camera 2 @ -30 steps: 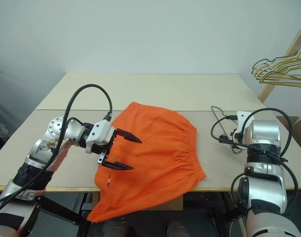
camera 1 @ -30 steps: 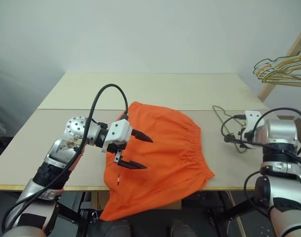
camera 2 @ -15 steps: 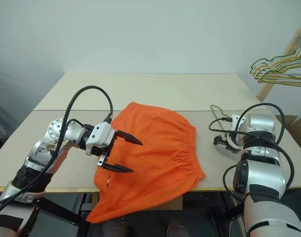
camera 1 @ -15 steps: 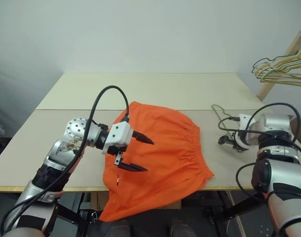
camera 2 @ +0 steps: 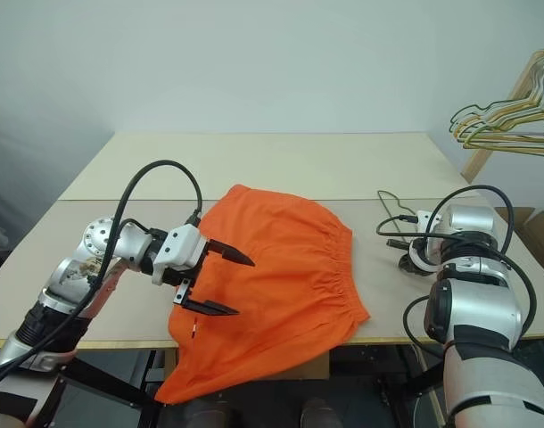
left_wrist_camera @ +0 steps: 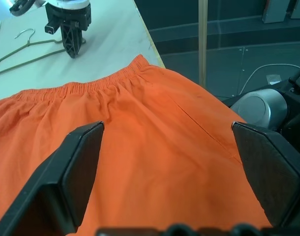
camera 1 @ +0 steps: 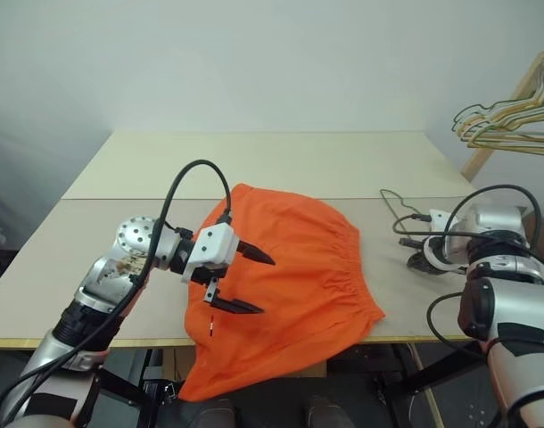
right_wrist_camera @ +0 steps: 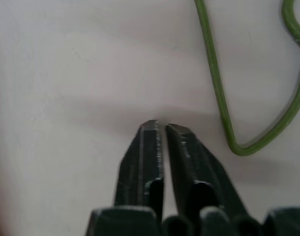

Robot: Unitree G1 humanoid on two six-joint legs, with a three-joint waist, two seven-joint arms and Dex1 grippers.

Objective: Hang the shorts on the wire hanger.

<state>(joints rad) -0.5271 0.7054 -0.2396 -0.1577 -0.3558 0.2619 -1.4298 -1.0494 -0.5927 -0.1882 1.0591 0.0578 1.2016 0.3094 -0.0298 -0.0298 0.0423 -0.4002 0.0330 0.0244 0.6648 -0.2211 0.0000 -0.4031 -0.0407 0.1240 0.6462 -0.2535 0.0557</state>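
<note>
Bright orange shorts lay spread on the pale counter, one edge drooping over its near side, while the thin wire hanger lay flat just to their right. The left end effector hovered released over the shorts; the right end effector was clenched on nothing, the wire just beside its tips. The step looked like picking up the hanger, so the right one would need to reopen and straddle the wire.
</note>
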